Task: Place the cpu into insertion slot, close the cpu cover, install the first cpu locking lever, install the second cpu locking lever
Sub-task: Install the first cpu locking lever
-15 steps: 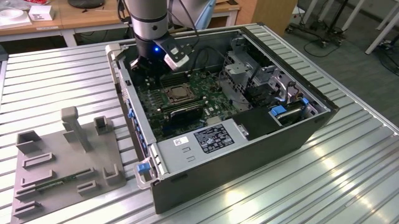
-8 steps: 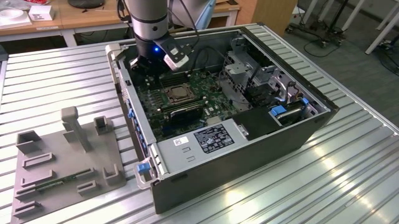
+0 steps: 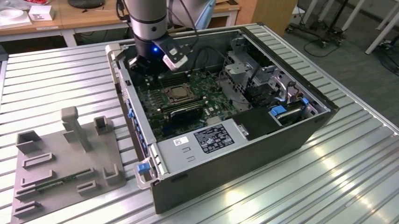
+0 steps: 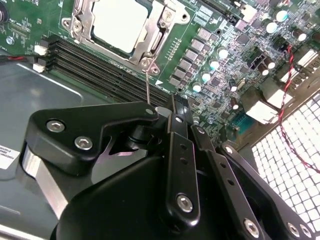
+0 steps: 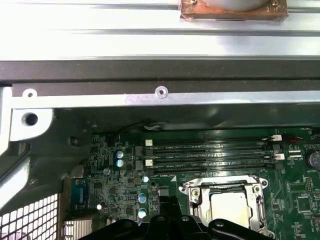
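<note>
Looks like a robotics lab: opened desktop tower (image 3: 249, 154) around the claw (image 3: 145, 65) on a ribbed aluminium bench (image 3: 349, 186), grey fixture tray (image 3: 56, 154) off to its side, wooden desks (image 3: 81, 18) and wheeled stands (image 3: 315, 35) beyond.

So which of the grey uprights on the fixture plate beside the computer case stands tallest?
The narrow post on the fixture plate, rising well above the short block to the exterior view's right of it.

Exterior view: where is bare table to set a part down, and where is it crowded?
Bare ribbed table lies between the grey fixture tray and the far edge, and again on the exterior view's right of the computer case. Inside the case it is crowded: the arm hangs over the board near the cpu.
</note>
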`<state>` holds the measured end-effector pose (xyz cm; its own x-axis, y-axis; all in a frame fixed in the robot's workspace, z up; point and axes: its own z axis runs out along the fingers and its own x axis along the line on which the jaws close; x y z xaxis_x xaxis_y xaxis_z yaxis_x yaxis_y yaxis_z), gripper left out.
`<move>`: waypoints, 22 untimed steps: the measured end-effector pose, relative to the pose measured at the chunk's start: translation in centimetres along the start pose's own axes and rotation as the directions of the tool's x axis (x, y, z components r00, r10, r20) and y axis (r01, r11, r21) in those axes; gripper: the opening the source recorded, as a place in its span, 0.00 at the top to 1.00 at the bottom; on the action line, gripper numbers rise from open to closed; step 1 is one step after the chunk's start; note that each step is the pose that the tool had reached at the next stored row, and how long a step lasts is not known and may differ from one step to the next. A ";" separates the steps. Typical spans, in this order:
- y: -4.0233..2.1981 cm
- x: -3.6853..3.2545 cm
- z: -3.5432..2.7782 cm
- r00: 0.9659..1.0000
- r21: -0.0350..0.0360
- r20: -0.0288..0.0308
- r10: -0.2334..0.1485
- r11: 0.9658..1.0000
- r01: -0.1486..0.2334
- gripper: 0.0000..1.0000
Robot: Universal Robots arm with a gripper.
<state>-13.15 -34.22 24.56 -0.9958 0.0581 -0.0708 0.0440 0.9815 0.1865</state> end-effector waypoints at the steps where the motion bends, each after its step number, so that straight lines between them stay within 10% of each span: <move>1: 0.01 0.09 0.00 1.000 -0.001 0.000 0.000 1.000 0.000 0.89; 17: 0.25 0.29 -0.47 1.000 -0.012 0.017 -0.002 1.000 0.002 0.89; 22: 0.26 0.30 -0.47 1.000 -0.038 0.023 -0.001 0.999 0.002 0.89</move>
<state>-13.47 -34.04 25.05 -0.9938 0.0614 -0.0930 0.0392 0.9739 0.2236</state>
